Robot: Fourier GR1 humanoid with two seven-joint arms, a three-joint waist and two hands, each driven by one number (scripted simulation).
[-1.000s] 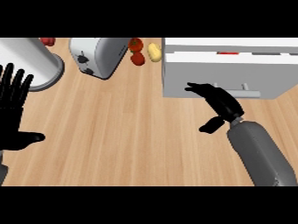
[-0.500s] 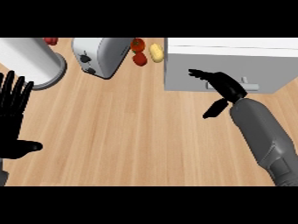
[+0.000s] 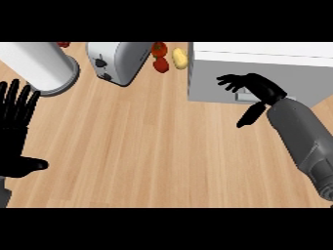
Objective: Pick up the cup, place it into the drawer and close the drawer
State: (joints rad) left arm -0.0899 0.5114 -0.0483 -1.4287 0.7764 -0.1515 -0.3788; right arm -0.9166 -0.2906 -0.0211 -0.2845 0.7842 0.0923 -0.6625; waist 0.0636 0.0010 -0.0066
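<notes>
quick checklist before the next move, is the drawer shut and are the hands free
1. Drawer pushed in: ok, its grey front looks flush, no open tray shows.
2. Cup inside the drawer: cannot tell, no cup shows anywhere.
3. Right hand free: ok, fingers spread against the drawer front, holding nothing.
4. Left hand out of the way: ok, open at the view's left edge, fingers up.
5. Toaster and the white cylinder away from the right arm: ok, both stand at the counter's far left.
</notes>
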